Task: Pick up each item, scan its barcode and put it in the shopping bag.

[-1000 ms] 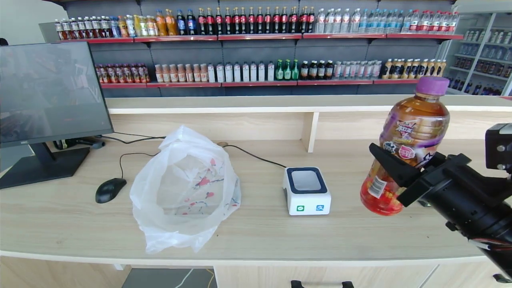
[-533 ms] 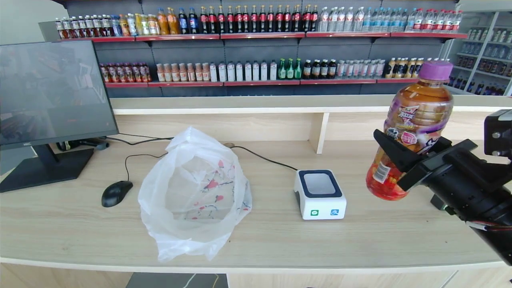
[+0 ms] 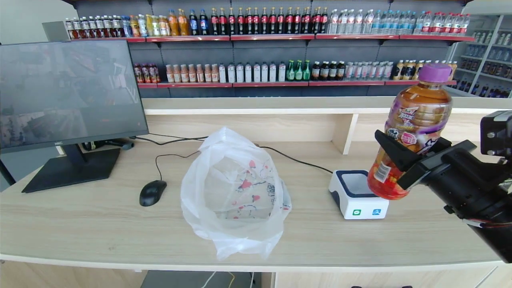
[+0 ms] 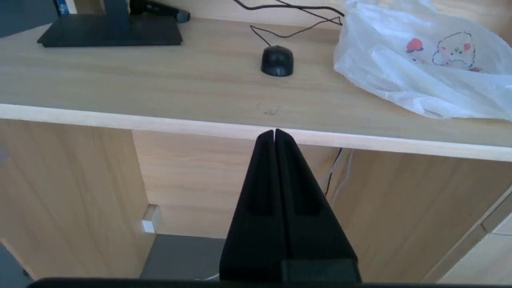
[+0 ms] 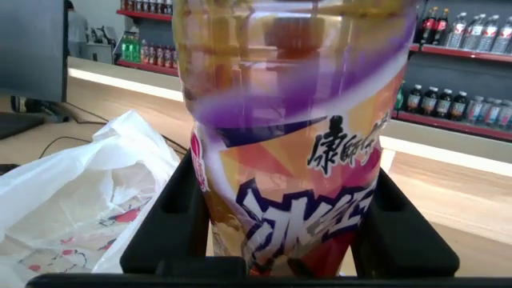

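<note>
A tea bottle (image 3: pixel 412 128) with a purple cap and amber drink hangs in the air at the right, my right gripper (image 3: pixel 416 158) shut on its lower body. Its base hovers just above the right side of the white barcode scanner (image 3: pixel 356 196) on the counter. In the right wrist view the bottle (image 5: pixel 296 136) stands between the black fingers (image 5: pixel 164 216). The white plastic shopping bag (image 3: pixel 236 192) with red prints lies open at mid counter, left of the scanner. My left gripper (image 4: pixel 275 138) is shut, held in front of the counter's front edge (image 4: pixel 240 120).
A monitor (image 3: pixel 68 92) on its stand sits at the counter's left, with a black mouse (image 3: pixel 152 192) and cables between it and the bag. A raised wooden ledge (image 3: pixel 280 105) runs along the back. Shelves of drinks (image 3: pixel 260 24) fill the wall behind.
The head camera has turned, shifting the whole scene rightward in the picture. The bottle in my right gripper now hangs over the scanner's right side, closer to it than before.
</note>
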